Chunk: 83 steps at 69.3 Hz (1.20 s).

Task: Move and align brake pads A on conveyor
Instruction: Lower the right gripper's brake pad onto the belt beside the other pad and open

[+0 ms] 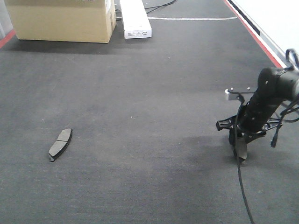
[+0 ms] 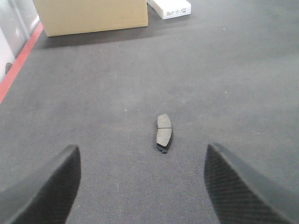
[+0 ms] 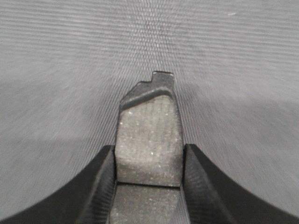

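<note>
On the conveyor (image 1: 140, 93), right pincer (image 3: 148, 150) clamps one brake pad (image 3: 147, 123), left pincer (image 2: 141, 151) gapes; white box (image 1: 135, 18) label illegible.

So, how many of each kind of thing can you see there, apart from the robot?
Brake pads: 2, a loose pad on the belt, a held pad in the right gripper
Cardboard box: 1
White box: 1
Total: 4

My right arm (image 1: 268, 95) is matte black, hung with black cables (image 1: 242, 186); my fingers (image 3: 100, 186) show carbon-fibre weave.
</note>
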### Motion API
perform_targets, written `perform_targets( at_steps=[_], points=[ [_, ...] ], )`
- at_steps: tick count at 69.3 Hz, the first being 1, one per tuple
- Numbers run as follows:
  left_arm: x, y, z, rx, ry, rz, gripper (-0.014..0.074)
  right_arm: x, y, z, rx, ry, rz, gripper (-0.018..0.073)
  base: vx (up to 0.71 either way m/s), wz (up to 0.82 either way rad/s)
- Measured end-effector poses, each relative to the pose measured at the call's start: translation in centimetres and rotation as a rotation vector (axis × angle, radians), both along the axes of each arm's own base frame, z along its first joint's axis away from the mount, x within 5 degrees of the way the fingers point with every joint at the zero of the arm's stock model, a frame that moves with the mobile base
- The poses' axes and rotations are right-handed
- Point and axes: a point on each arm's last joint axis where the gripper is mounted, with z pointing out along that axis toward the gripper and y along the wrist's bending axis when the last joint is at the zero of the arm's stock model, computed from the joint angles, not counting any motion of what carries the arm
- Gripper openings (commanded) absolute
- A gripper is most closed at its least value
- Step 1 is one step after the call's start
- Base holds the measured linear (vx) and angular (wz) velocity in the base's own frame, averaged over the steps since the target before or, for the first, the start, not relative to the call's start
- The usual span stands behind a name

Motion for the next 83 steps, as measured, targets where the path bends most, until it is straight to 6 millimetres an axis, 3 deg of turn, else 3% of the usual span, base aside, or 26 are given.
perform_targets(
  at_steps=[17, 27, 35, 51, 60, 73, 83],
  points=[
    [0.0, 0.0, 0.0, 0.000, 0.000, 0.000, 0.0517, 0.2, 0.0, -1.2, -0.002, 0.022, 0.002, 0.0004, 0.00, 0.00],
    [0.0, 0.0, 0.0, 0.000, 0.000, 0.000, 0.0517, 0.3, 0.0, -1.1, -0.002, 0.021, 0.002, 0.0068, 0.00, 0.00],
    [0.0, 0.0, 0.0, 0.000, 0.000, 0.000, 0.0517, 0.3, 0.0, -1.1, -0.002, 0.021, 0.002, 0.0183, 0.00, 0.00],
    [0.0, 0.0, 0.0, 0.000, 0.000, 0.000, 0.0517, 0.3, 0.0, -1.1, 0.001, 0.019, 0.002, 0.0495, 0.00, 0.00],
    [0.0, 0.0, 0.0, 0.000, 0.000, 0.000, 0.0517, 0.3, 0.0, -1.1, 0.004, 0.017, 0.000, 0.0599, 0.00, 0.00],
    [0.0, 0.0, 0.0, 0.000, 0.000, 0.000, 0.0517, 0.2, 0.0, -0.1, 0.004, -0.007, -0.001, 0.0595, 0.00, 0.00],
    [0.0, 0.0, 0.0, 0.000, 0.000, 0.000, 0.0517, -0.3, 0.0, 2.8, 0.006, -0.068, -0.001, 0.0573, 0.00, 0.00]
  ],
)
